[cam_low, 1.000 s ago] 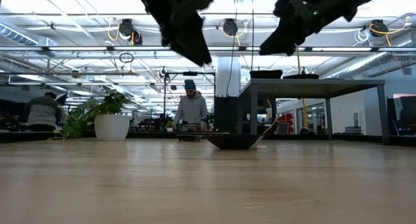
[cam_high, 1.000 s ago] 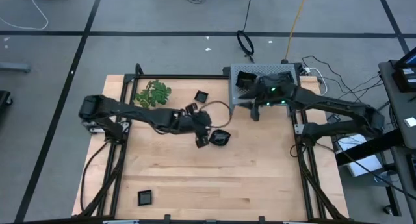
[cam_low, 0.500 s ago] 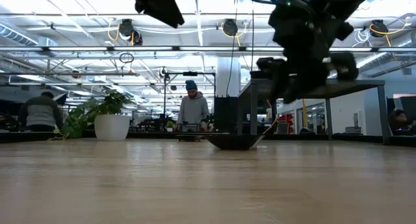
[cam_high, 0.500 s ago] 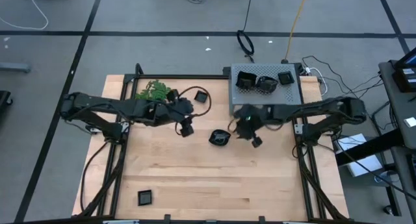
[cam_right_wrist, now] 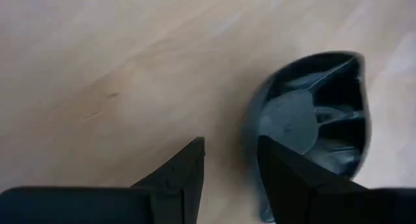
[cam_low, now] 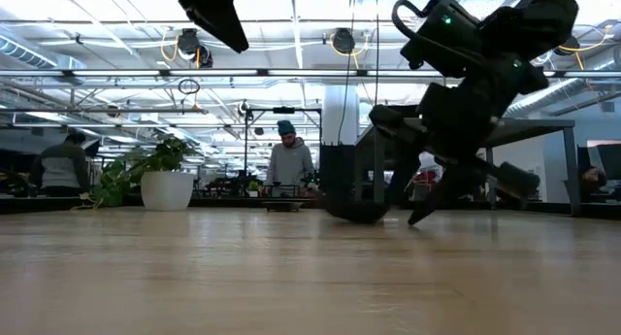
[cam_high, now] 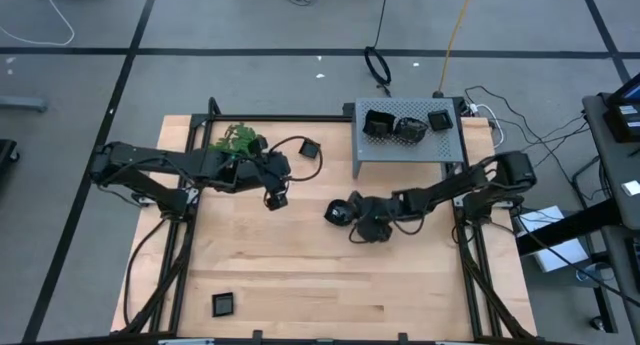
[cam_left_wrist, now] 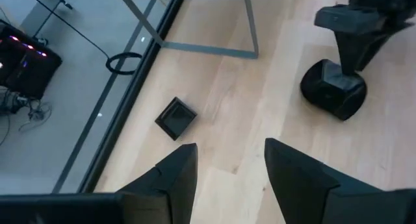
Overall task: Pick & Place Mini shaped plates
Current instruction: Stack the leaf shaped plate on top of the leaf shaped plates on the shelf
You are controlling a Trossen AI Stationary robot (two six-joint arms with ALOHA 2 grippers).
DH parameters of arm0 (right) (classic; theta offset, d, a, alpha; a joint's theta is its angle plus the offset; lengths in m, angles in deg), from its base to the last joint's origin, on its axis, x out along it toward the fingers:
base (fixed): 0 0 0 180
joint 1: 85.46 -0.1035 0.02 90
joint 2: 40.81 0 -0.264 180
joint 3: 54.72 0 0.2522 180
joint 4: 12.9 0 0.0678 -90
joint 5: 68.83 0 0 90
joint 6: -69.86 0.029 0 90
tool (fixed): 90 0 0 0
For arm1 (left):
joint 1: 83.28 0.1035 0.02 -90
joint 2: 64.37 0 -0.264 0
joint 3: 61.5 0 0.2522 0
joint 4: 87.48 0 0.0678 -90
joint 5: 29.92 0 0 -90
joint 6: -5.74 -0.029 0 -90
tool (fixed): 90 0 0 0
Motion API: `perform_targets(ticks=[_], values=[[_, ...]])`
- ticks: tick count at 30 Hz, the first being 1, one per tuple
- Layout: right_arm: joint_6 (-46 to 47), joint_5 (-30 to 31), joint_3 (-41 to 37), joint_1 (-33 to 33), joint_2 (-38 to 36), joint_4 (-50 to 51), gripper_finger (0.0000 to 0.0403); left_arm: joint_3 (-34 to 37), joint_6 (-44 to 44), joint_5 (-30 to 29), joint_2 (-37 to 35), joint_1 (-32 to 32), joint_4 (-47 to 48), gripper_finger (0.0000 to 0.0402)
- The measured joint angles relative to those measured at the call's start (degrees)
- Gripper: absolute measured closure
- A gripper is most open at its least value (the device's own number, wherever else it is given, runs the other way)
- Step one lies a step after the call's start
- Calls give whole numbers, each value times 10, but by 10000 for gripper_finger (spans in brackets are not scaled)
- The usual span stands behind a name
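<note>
1. Three small glossy black plates (cam_high: 404,124) already sit on top of the grey perforated metal stand (cam_high: 405,157) at the far right of the wooden bench (cam_high: 300,275); that much of the placing looks done.
2. Three plates remain on the bench: a rounded, wavy-edged black plate (cam_high: 338,213) near the middle, a small square black plate (cam_high: 310,148) toward the far edge, and another square black plate (cam_high: 222,304) at the near left.
3. The right gripper (cam_high: 366,227) is down at bench level just beside the rounded plate; its fingers (cam_right_wrist: 292,178) are parted and hold nothing, one finger close against the plate's rim.
4. The left gripper (cam_high: 275,196) hangs above the bench, left of centre, near the green leafy sprig (cam_high: 236,141); its fingers (cam_left_wrist: 175,178) are partly open and empty.
5. Judging from this, the rounded plate is the next pick, with both square ones left after it.
</note>
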Motion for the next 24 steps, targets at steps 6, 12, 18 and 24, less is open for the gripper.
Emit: perform_targets(ticks=[6,12,18,24], values=[[7,89,2,-14,59,-116,273,0,-15,0,0,8,2,218],[63,104,3,-21,80,-155,273,0,-34,1,0,11,4,218],[120,133,3,-28,77,-147,309,0,-36,0,0,16,14,218],[170,133,2,-28,78,-139,394,0,-41,0,0,27,15,218]])
